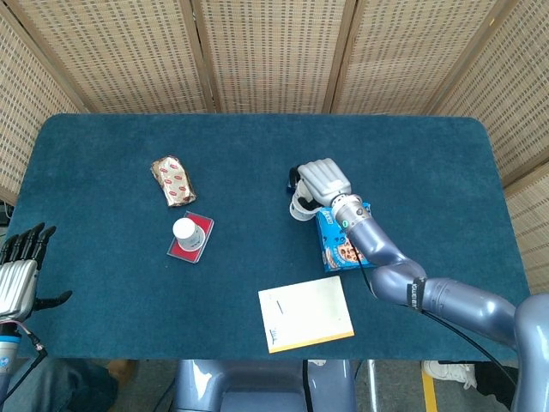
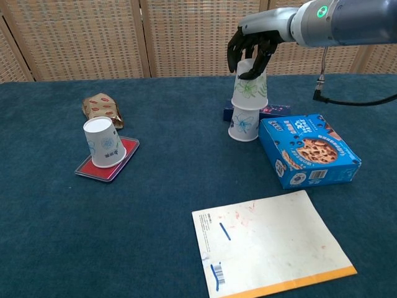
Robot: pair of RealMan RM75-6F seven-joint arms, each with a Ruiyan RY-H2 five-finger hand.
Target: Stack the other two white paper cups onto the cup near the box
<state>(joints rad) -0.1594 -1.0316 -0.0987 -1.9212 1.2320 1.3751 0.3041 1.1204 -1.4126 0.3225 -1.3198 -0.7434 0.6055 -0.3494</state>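
Note:
An upside-down white paper cup [image 2: 244, 126] stands beside the blue cookie box [image 2: 309, 149]. My right hand [image 2: 250, 53] grips a second upside-down cup [image 2: 250, 92] from above, set down over the top of the first and partly nested on it. From the head view the right hand [image 1: 324, 179] hides most of this pair, with only a white rim [image 1: 299, 209] showing. The third cup [image 2: 103, 142] stands upside down on a red card [image 2: 118, 161] at the left; the cup [image 1: 184, 229] is untouched. My left hand [image 1: 19, 273] hangs off the table's left edge, fingers apart and holding nothing.
A wrapped snack packet [image 2: 102, 109] lies behind the third cup. A thin dark blue box [image 2: 273, 110] sits behind the stacked cups. A white sheet with an orange edge [image 2: 271, 243] lies near the table's front. Woven screens close off the back.

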